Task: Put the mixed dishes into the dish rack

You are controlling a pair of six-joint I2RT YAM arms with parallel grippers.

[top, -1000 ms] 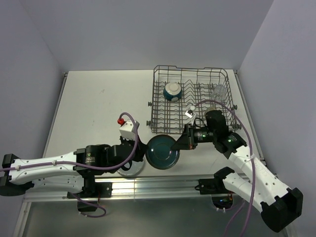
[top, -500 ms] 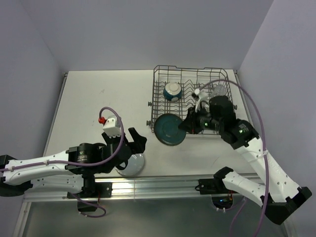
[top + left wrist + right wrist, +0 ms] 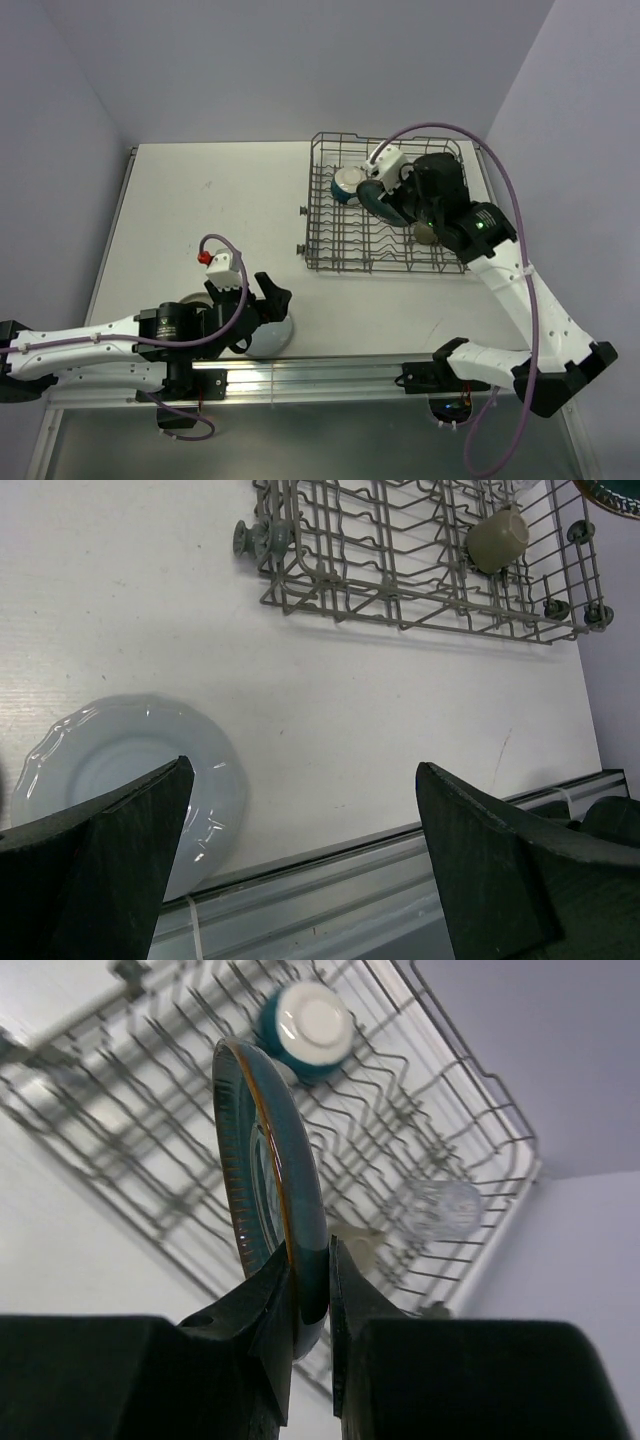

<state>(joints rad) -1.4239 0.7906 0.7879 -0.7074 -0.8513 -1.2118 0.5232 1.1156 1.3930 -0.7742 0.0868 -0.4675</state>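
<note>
**Dark teal plate [image 3: 373, 196] held on edge over the dish rack [image 3: 350, 250]**

Dark teal plate first: it stands upright, rim toward the overhead camera, pinched at its upper edge by the right gripper [image 3: 385, 203]. From the right wrist camera the two black fingers [image 3: 262, 1295] are seen clamped on either side of the rim, with the plate's brown-edged lip reaching out from between them. It hangs over the far left part of the rack, just beside the bowl [image 3: 349, 183]. Whether it touches the wires below, I cannot tell.

The bowl sits upside down in the rack's far left corner, its cream foot ring facing up and its teal wall around it. A small grey-brown mug [image 3: 425, 233] lies among the tines toward the right side of the rack. The clear glass [image 3: 435, 1210] rests in the far right part, seen only from the right wrist.

The rack itself occupies the far right of the white table [image 3: 200, 200].

Well apart from it, near the front edge, a pale blue plate [image 3: 130, 770] lies flat on the table. The left gripper [image 3: 275, 297] hovers above that plate with its fingers spread wide and nothing between them. A purple cable [image 3: 500, 180] loops high over the right arm.
</note>
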